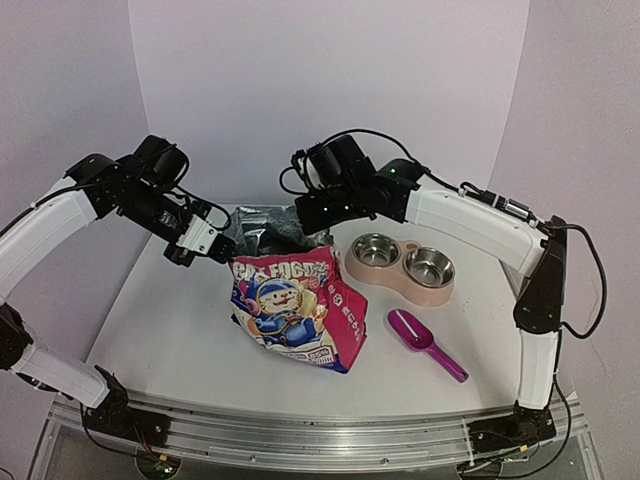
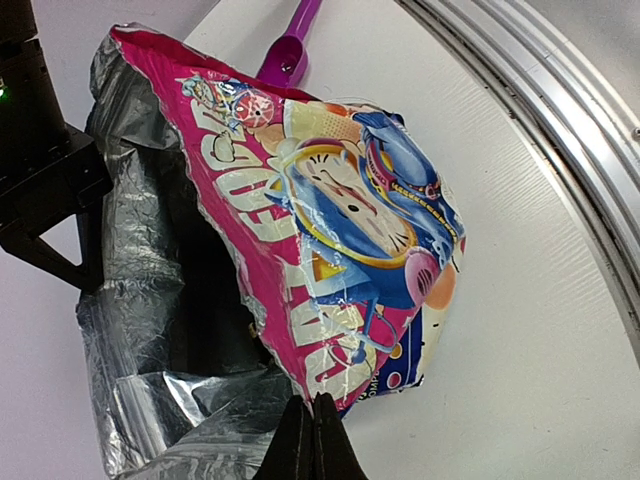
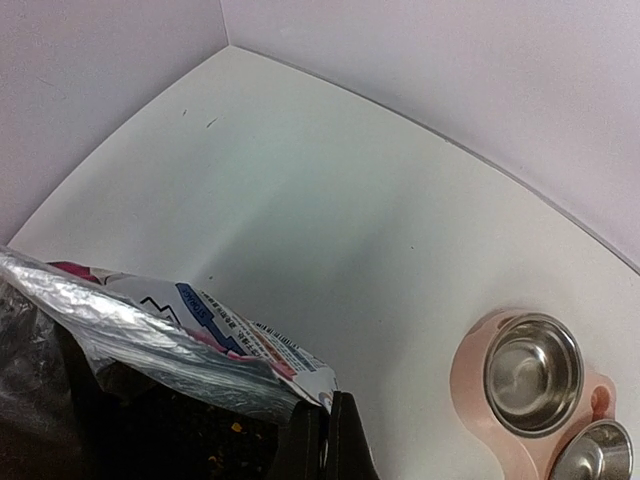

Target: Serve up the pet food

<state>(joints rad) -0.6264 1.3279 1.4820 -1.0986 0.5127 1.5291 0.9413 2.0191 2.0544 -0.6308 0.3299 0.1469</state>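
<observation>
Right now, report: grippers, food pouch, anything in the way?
Left gripper shut on pouch rim. Right gripper shut on opposite rim. Pouch open, mouth spread. Scoop, feeder aside, nothing blocking.

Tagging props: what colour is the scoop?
Magenta. The scoop shows best in the top view.

The top camera looks down from above and behind the arm bases, holding the whole bench (image 1: 170, 320), the pouch (image 1: 290, 310) mid-view. The left wrist camera sits close at the pouch's left, facing across its printed front to the scoop (image 2: 290, 55) (view turned sideways). The right wrist camera hangs close over the pouch's mouth, the feeder (image 3: 465, 372) beyond. All share the pouch.
</observation>
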